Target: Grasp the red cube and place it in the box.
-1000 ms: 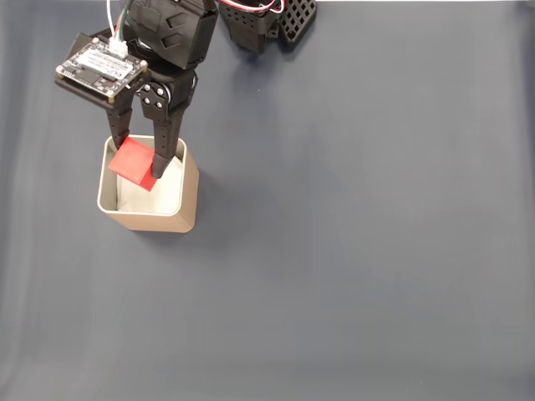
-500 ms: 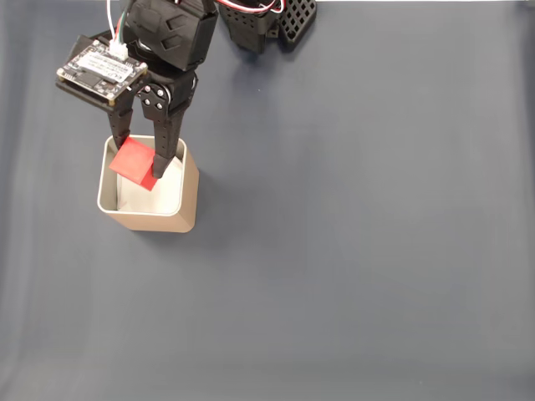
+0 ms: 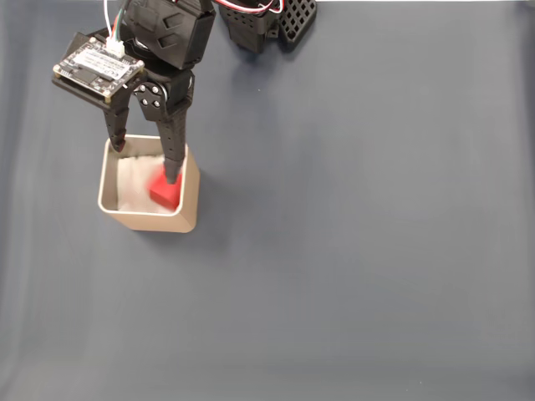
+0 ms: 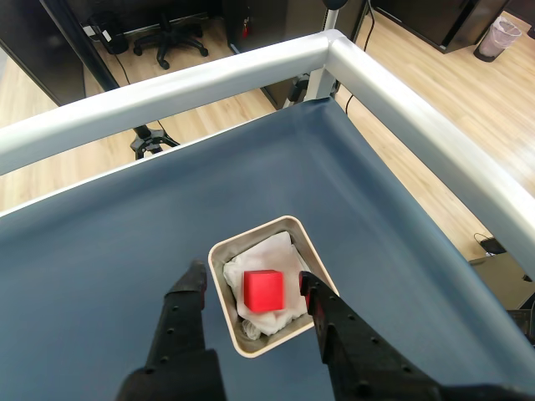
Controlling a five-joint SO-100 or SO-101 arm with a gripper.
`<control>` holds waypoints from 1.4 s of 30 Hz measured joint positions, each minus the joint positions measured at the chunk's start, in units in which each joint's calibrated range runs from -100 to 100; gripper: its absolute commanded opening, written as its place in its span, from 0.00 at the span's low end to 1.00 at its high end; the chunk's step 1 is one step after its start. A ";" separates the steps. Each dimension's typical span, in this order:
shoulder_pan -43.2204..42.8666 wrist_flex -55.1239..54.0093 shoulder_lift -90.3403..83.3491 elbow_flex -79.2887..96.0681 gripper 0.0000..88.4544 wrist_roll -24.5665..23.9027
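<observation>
Hanging over the box (image 3: 149, 215), the hand (image 3: 144, 161) is spread wide and holds nothing. In the wrist view its two fingers (image 4: 320, 311) sit on either side of the box (image 4: 224, 285). The red cube (image 4: 264, 290) lies inside on the white lining, free of both fingers. In the fixed view the red cube (image 3: 165, 193) sits near the box's right wall. The dark blue surface (image 3: 359, 242) has lots of open room to the right. A pale rail (image 4: 418, 121) runs along its edge.
</observation>
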 measured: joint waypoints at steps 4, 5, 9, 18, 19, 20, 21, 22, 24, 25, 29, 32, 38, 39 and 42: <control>0.00 0.00 0.00 0.00 0.41 0.05; 0.00 0.00 0.00 0.00 0.41 0.05; 0.00 0.00 0.00 0.00 0.42 0.10; 0.00 0.00 0.00 0.00 0.43 0.34; 0.00 0.00 0.00 0.00 0.43 0.34; 0.00 0.00 0.00 0.00 0.43 0.34; 0.00 0.00 0.00 0.00 0.43 0.34; 0.00 0.00 0.00 0.00 0.43 0.34; 0.00 0.00 0.00 0.00 0.43 0.34; 0.00 0.00 0.00 0.00 0.44 0.34; 0.00 0.00 0.00 0.00 0.43 0.34; 0.00 0.00 0.00 0.00 0.41 0.34; 0.00 -0.24 0.00 0.00 0.28 0.34; 0.00 -0.41 0.00 0.00 0.23 0.34; -0.08 -1.14 -0.27 0.91 0.09 0.34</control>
